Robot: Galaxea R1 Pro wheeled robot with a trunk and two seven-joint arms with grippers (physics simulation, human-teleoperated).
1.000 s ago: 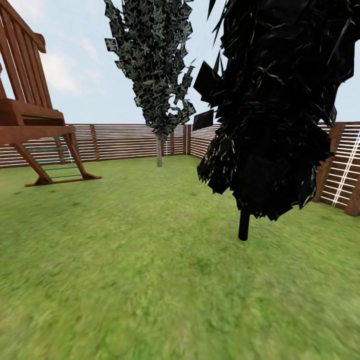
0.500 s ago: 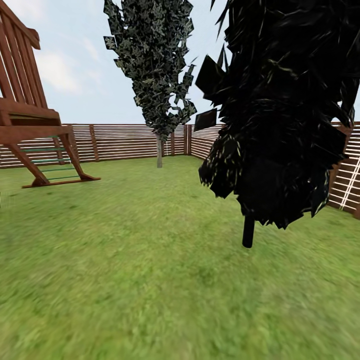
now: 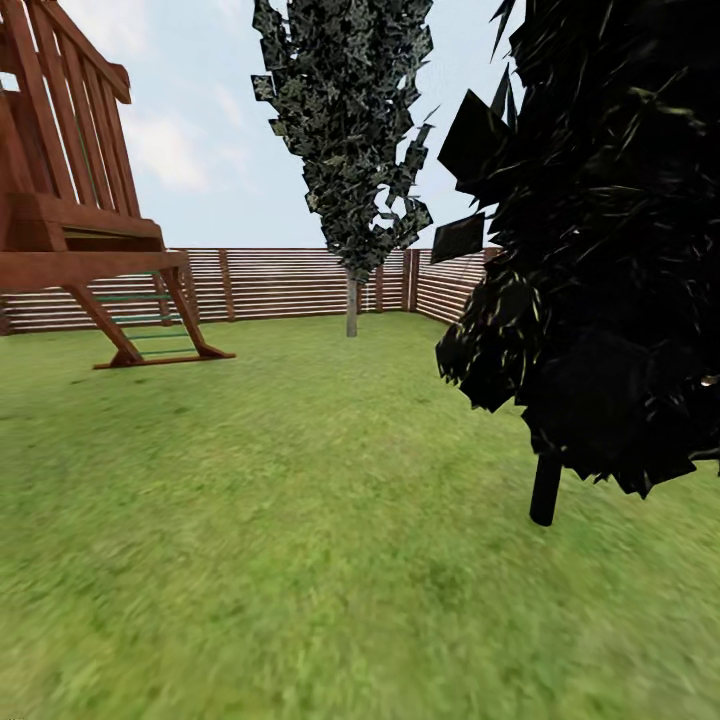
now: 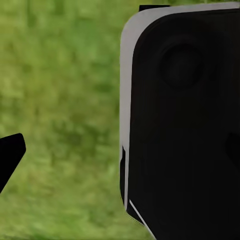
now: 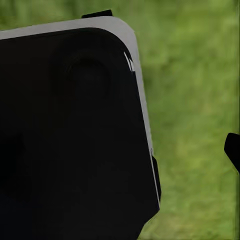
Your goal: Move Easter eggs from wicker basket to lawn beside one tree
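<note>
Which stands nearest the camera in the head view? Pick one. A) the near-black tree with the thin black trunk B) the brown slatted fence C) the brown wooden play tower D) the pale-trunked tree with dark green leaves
A: the near-black tree looms large at right, its trunk meeting the lawn well in front of the others.

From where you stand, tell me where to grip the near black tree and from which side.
Grip the bare black trunk just below the foliage: it is the one thin, upright part. Probably come from the open lawn at the head view's left, jaws level, since leaves overhang the rest.
</note>
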